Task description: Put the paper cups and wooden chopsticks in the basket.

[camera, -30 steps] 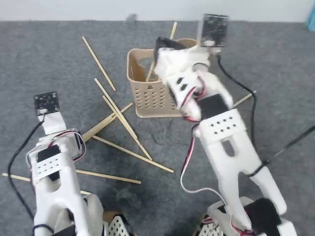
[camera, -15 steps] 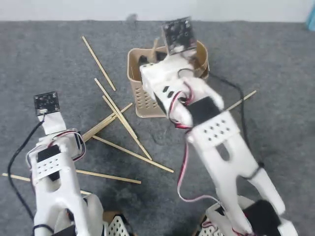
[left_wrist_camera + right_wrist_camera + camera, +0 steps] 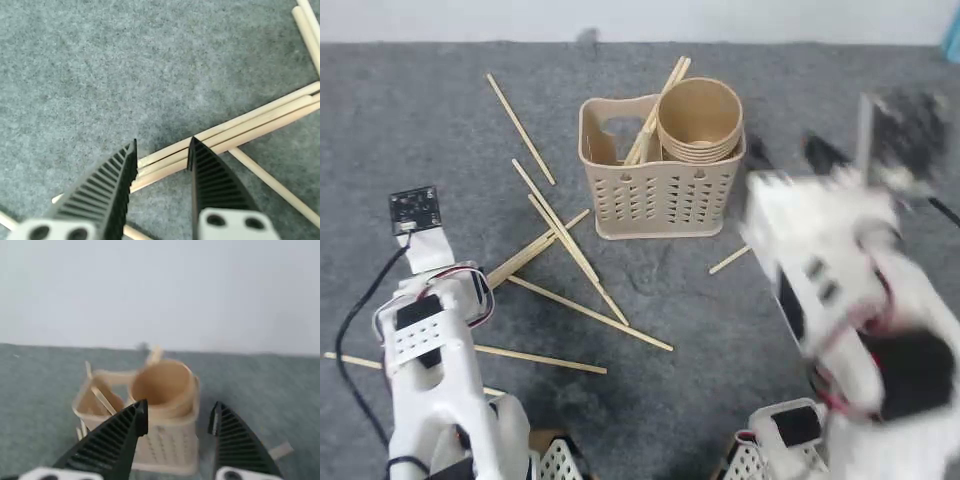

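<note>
Basket [image 3: 650,205] uncovered again with paper cups [image 3: 700,120] stacked inside, right gripper [image 3: 177,415] swung back off it with jaws apart and empty, left gripper [image 3: 162,150] parked jaws apart above loose chopsticks [image 3: 570,250] on the mat [image 3: 440,120]: cups done, most sticks yet to collect.

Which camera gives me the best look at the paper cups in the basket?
The high view: it looks down into the stacked brown paper cups standing in the beige plastic basket. The right wrist view shows them at a slant from nearer, but blurred.
</note>
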